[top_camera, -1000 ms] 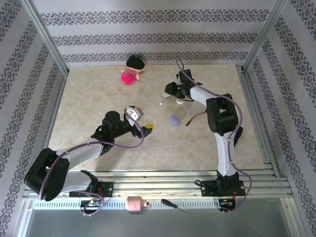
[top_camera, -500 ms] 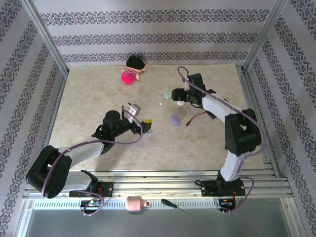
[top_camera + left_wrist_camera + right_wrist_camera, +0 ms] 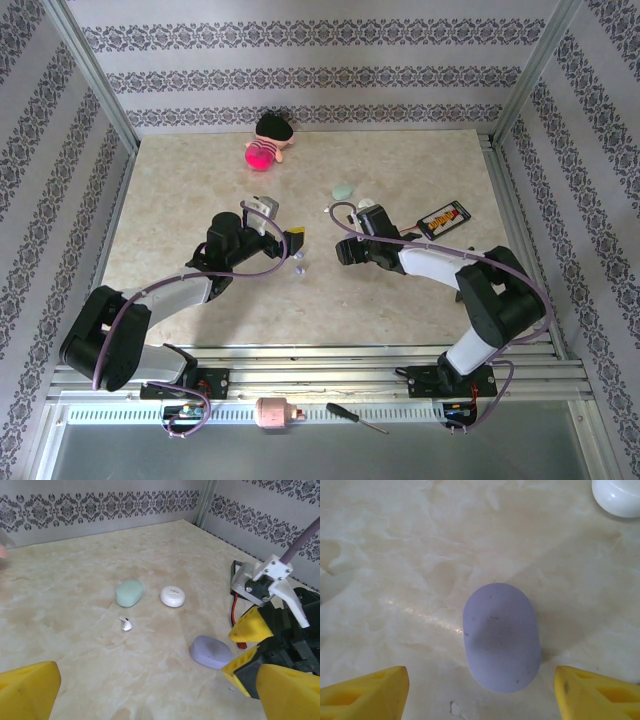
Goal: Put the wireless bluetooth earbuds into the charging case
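Beige marble-patterned laminate covers the table (image 3: 180, 200), smooth and faintly glossy. It is edged by aluminium rails (image 3: 300, 365) and closed in by walls (image 3: 300, 60) papered in grey damask stripes.

From above, a pink and black doll (image 3: 268, 140) lies at the far edge, a flat black card (image 3: 444, 217) with orange marks lies to the right, and a screwdriver (image 3: 357, 417) rests on the near rail. Two tiny lavender earbuds (image 3: 301, 268) sit on the bare surface between the left gripper (image 3: 288, 240) and the right gripper (image 3: 343, 252), touching neither. The right arm covers the table directly under its gripper.

The left wrist view shows what lies there: a matte lavender case (image 3: 210, 651), a rounded oval, closed, just in front of the right gripper (image 3: 242, 647). Farther off are a mint case (image 3: 129, 592), a soft oblong, and beside it a glossy white case (image 3: 172, 596), nearly round. A white earbud (image 3: 126, 624) with a short stem lies just near of the mint case, apart from it. The left gripper (image 3: 157, 692) has its yellow wedge fingers (image 3: 27, 692) spread wide, with nothing in them.

The right wrist view looks straight down on the lavender case (image 3: 501, 636), with fine dark specks on its lid. It lies between the parted yellow fingers (image 3: 365, 692) of the right gripper (image 3: 480, 690), clear of both, so nothing is grasped. The white case (image 3: 617, 495) shows at the corner.
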